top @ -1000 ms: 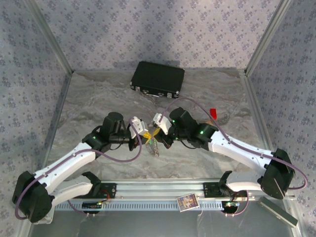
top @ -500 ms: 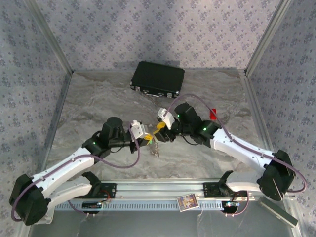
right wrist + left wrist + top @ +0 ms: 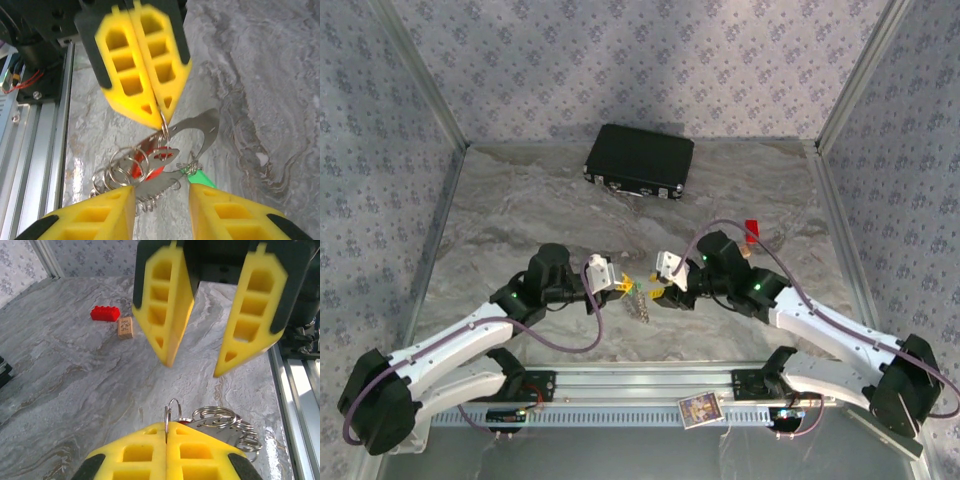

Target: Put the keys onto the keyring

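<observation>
Grey marbled table (image 3: 520, 210), patterned walls (image 3: 620, 60), black case (image 3: 640, 160) at back.
My left hand (image 3: 166, 427) is clamped on a small ring (image 3: 166, 416); my right hand (image 3: 195, 365) gapes apart.

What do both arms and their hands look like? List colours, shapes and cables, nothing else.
The left arm and right arm match: white link shells, black joints, a small green light on each, and a purple cable looping alongside. The left hand and right hand have yellow wedge-shaped fingers with rows of cut-out windows, set in black holders.
</observation>
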### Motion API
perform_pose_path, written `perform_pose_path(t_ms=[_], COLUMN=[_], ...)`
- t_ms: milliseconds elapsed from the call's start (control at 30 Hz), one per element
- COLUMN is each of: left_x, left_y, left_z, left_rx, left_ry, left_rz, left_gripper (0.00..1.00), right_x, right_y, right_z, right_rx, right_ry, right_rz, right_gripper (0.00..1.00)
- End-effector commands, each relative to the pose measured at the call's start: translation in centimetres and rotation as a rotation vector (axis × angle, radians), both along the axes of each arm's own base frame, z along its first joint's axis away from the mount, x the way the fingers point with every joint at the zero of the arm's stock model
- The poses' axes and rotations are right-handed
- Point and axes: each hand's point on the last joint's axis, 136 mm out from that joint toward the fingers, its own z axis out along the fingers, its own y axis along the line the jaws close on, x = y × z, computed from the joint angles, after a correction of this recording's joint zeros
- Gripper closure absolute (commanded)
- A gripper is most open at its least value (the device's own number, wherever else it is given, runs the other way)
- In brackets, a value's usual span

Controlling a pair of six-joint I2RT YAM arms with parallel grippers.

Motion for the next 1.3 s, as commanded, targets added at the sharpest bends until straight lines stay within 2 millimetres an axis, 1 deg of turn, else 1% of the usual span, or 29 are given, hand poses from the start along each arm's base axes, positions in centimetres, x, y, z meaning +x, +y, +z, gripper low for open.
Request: perform_pose_path(t_ms=[0, 133, 233, 567, 767, 867, 933, 1000, 1033, 1200, 1267], left_x=[-0.8, -1.0, -1.0, -1.1, -1.2, -1.2, -1.3, -1.3, -1.4, -1.6, -1.6], left_y=[-0.5, -0.5, -0.5, -0.5, -0.6, -0.6, -0.6, -0.6, -0.6, -0.7, -0.8], left_z=[2.1, 2.2, 2.2, 2.2, 2.2, 2.3, 2.4, 2.6, 2.7, 3.1, 3.4], left_rx=[-0.062, -0.063, -0.063, -0.059, -0.058, -0.06, -0.061, -0.07, -0.073, -0.096, -0.113], left_ry=[-0.082, -0.084, -0.084, -0.087, -0.086, -0.085, -0.083, -0.084, -0.084, -0.058, -0.044], left_rz=[-0.068, -0.076, -0.078, -0.083, -0.086, -0.086, -0.088, -0.091, -0.092, -0.101, -0.1], left_gripper=[1.0, 1.0, 1.0, 1.0, 1.0, 1.0, 1.0, 1.0, 1.0, 1.0, 1.0], right_x=[-0.4, -0.5, -0.5, -0.6, -0.4, -0.3, -0.2, -0.1, -0.1, 0.3, 0.5], right_y=[0.5, 1.2, 1.6, 2.3, 2.5, 2.6, 2.6, 2.5, 2.5, 2.1, 2.1], right_z=[0.2, 0.8, 0.9, 0.7, 0.9, 1.2, 1.3, 1.2, 1.1, 0.0, -0.8], right_rx=[0.018, 0.054, 0.063, 0.067, 0.078, 0.088, 0.087, 0.08, 0.076, 0.038, 0.017], right_ry=[-0.024, -0.003, 0.01, 0.036, 0.034, 0.024, 0.015, 0.011, 0.01, 0.0, -0.001], right_rz=[0.05, 0.061, 0.067, 0.09, 0.083, 0.08, 0.076, 0.074, 0.074, 0.057, 0.055], right_gripper=[0.67, 0.68, 0.69, 0.79, 0.79, 0.84, 0.92, 0.98, 1.0, 1.0, 1.0])
